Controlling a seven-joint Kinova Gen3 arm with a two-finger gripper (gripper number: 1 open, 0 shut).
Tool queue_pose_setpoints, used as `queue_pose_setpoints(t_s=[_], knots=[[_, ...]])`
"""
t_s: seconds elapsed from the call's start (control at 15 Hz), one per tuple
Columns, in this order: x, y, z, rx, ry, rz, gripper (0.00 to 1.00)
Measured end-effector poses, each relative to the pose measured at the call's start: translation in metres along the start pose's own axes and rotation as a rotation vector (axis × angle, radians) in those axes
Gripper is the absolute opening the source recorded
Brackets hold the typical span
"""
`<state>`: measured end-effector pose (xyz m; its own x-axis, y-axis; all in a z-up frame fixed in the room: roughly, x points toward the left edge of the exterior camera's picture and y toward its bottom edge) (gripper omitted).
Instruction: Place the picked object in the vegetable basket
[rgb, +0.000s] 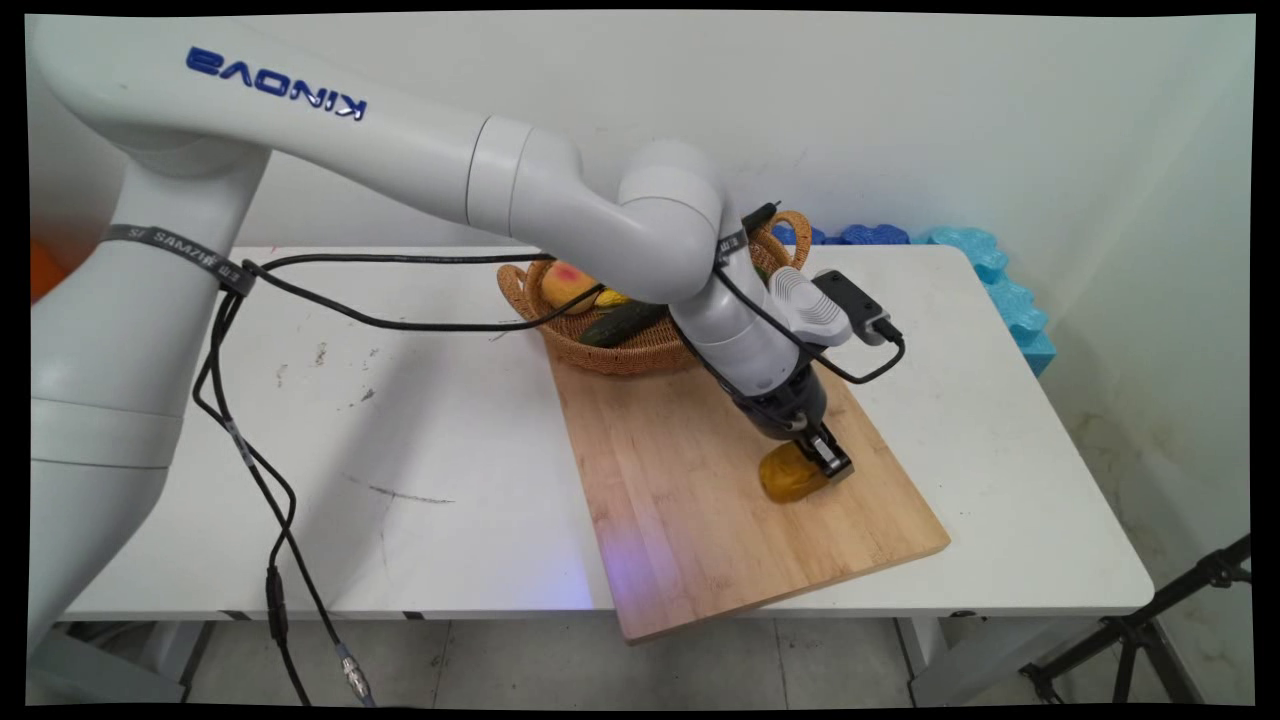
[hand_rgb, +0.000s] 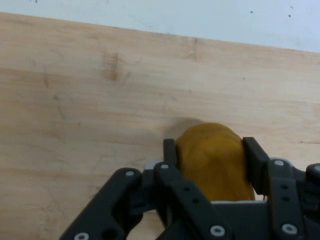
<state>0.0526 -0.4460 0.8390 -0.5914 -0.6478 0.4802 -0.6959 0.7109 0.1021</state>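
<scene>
Jaws down on the wooden cutting board (rgb: 700, 480), clamped either side of one yellow-brown fruit (hand_rgb: 212, 157) lying there. Behind it, one wicker basket (rgb: 620, 350) holding a cucumber (rgb: 622, 325) and a peach-coloured fruit (rgb: 566, 283). White desk (rgb: 420, 450), pale wall, blue foam (rgb: 990, 275) far right.

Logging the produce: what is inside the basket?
The basket shows a peach-coloured fruit, something yellow and a dark green vegetable. The arm covers its right part.
</scene>
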Motion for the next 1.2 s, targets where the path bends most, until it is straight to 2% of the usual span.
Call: queue_pose_setpoints(t_s=[0.27,0.67,0.87,1.2], knots=[[0.007,0.001,-0.017,0.008,0.017,0.001,0.0],[0.03,-0.006,-0.076,0.014,0.058,0.0,0.0],[0.038,-0.019,-0.112,0.031,0.069,-0.005,0.0],[0.038,-0.057,-0.161,0.091,0.062,-0.019,0.0]])
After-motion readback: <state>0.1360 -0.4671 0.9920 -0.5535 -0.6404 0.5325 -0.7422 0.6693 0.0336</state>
